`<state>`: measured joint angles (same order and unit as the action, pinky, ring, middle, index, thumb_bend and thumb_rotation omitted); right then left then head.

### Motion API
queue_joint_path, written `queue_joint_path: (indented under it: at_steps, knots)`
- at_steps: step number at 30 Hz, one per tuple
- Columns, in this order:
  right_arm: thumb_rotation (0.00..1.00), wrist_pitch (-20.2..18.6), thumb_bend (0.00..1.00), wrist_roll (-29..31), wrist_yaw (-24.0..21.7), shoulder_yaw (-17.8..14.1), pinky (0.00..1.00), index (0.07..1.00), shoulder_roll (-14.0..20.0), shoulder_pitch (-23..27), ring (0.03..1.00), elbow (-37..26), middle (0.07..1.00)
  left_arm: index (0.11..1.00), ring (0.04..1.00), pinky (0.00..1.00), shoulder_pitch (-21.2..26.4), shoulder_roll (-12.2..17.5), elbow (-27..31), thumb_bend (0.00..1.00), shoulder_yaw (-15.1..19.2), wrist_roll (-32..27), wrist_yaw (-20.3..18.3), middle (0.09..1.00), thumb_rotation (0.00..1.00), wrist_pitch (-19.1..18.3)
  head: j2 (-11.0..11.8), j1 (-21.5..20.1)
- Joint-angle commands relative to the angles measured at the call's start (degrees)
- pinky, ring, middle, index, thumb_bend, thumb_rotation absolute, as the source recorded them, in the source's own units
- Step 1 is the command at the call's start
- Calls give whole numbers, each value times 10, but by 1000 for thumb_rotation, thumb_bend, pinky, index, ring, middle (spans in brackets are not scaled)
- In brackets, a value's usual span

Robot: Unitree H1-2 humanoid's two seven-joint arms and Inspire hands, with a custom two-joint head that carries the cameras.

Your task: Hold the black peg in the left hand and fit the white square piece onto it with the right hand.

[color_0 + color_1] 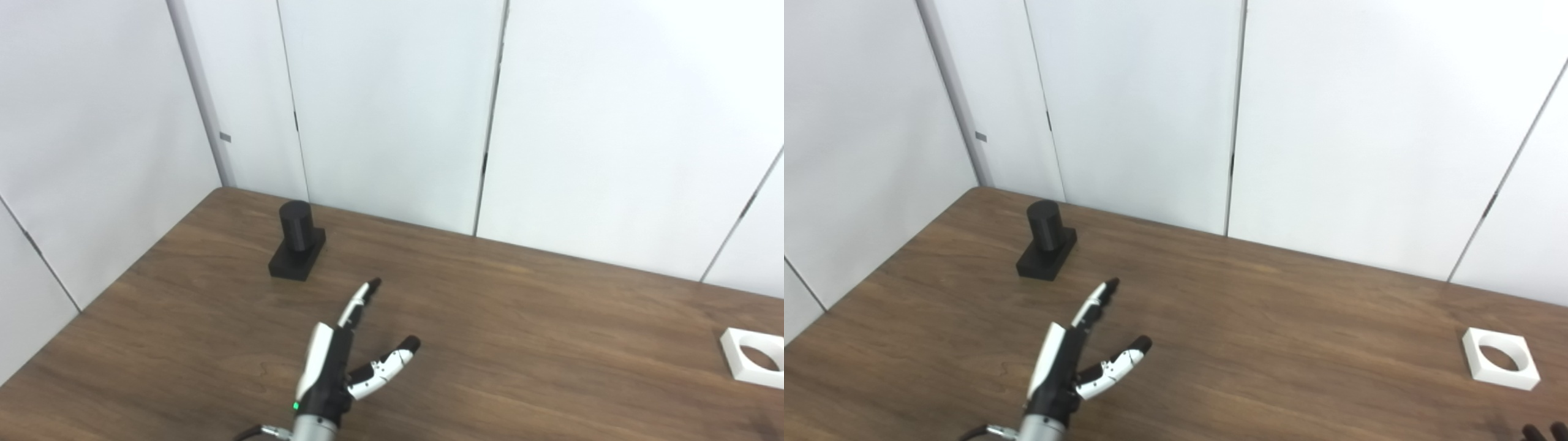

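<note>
Wooden table [490, 343] spread across the lower part of both views, backed by white wall panels [392, 110].

Black peg [296, 225] upright on its flat black base [296, 257], near the table's far left corner, just short of the panels. Nothing touching it.

Left hand [343, 361] up from the bottom edge, nearer than the peg and a little to its right, well apart from it. Fingers [361, 300] straight and pointing away to the right of the peg, thumb [386, 366] splayed out to the side; spread wide, holding nothing. Seen edge-on, so the fingers overlap one another and the palm stays hidden. Wrist cut off by the bottom edge; small green light [296, 405] on it.

White square piece [1500, 358] flat on the table, far to the right of the peg, near the table's right side, with a round hole through its middle. Whole in the right eye view; clipped by the frame's right edge in the left eye view.

Right hand [1543, 432] barely seen: only a few dark fingertips at the bottom right corner of the right eye view, nearer than the white piece and apart from it. Outside the left eye view altogether. Cannot tell how far spread or whether closed, too little showing.
</note>
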<state>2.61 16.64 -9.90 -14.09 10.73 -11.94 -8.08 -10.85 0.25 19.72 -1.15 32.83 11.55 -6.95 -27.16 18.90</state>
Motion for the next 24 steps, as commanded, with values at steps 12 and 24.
queue_joint_path:
  at_steps: [12,24]
  knots:
    - [969,6,739,8,2,7,991,1000,-9,-22,964,7,956,892,965,983,72,80,-63,945,49,239,35,940,627,-120,-2,1]
    - [959,9,760,-3,10,13,907,963,-5,-28,911,-2,913,925,1000,1000,148,65,-247,946,58,217,143,988,632,-177,-11,-6]
